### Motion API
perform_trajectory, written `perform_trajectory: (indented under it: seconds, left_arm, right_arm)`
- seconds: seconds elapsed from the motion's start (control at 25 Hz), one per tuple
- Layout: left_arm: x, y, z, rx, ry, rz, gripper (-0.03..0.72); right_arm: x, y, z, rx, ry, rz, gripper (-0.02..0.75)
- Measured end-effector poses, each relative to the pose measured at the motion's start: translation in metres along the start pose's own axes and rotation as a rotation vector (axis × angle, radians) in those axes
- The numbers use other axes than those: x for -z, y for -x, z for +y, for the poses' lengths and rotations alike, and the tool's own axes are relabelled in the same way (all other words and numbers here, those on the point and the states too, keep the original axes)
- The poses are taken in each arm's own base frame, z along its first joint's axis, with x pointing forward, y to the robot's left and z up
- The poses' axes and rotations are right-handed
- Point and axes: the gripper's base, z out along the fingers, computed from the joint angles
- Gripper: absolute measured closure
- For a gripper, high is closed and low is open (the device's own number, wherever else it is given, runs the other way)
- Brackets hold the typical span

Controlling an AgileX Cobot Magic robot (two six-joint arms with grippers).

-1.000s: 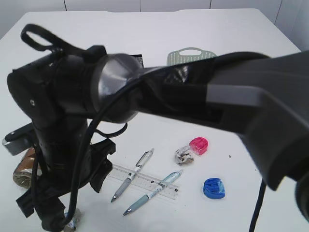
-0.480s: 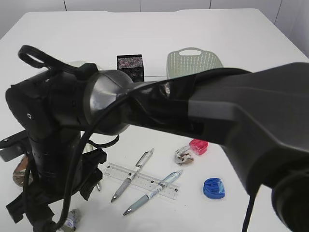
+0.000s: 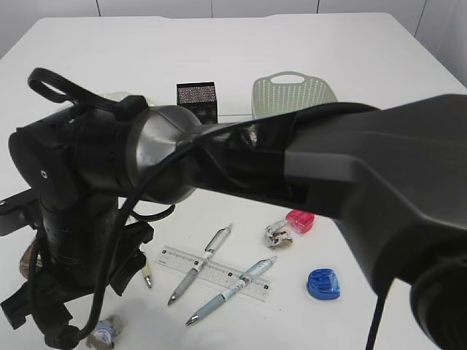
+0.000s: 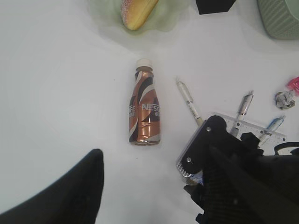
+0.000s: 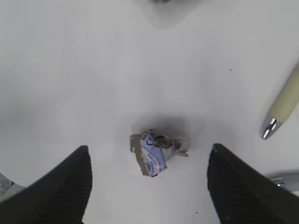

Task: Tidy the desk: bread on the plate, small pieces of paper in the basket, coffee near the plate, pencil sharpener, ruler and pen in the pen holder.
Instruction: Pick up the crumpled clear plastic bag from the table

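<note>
My right gripper (image 5: 149, 189) is open and hangs just over a small crumpled piece of paper (image 5: 156, 151), which lies on the desk (image 5: 93, 70) between its two fingers (image 5: 60, 186). In the exterior view that arm reaches across to the front left, where the same paper (image 3: 106, 332) lies. My left gripper (image 4: 145, 200) is open and holds nothing, above the desk short of the coffee (image 4: 145, 109), which lies on its side. The bread (image 4: 135, 8) is on the plate (image 4: 166, 18). Ruler (image 3: 215, 273), two pens (image 3: 201, 262), a cream pen (image 3: 147, 275), pink sharpener (image 3: 300, 220) and blue sharpener (image 3: 323, 283) lie loose.
The pen holder (image 3: 197, 98) and the basket (image 3: 292, 91) stand at the back. A second crumpled paper (image 3: 278, 233) lies beside the pink sharpener. The right arm (image 3: 241, 153) hides much of the desk's left half, and the cream pen's tip (image 5: 280, 112) lies right of the right gripper.
The right arm has swung left and sunk toward the front-left paper, uncovering the pen holder and basket behind it. Both grippers have kept the same opening.
</note>
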Motion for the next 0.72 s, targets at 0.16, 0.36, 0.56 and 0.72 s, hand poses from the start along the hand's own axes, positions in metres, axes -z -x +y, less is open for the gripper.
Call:
perform_trajectory:
  seconds: [0.16,0.36,0.56,0.72]
  left_arm:
    - [0.000,0.000,0.000,0.000,0.000,0.000,0.201]
    - [0.000,0.000,0.000,-0.002,0.005,-0.001,0.201]
    - [0.000,0.000,0.001,-0.002,0.007,-0.001,0.201]
    - [0.000,0.000,0.001,-0.002,0.007,-0.001,0.201]
  right_arm:
    - [-0.008,0.000,-0.001,0.000,-0.002,0.007,0.174]
    - [-0.027,-0.002,-0.004,-0.006,-0.008,0.049,0.174]
    - [-0.033,-0.003,-0.004,-0.007,-0.011,0.064,0.174]
    - [-0.033,-0.003,-0.004,-0.007,-0.011,0.065,0.174]
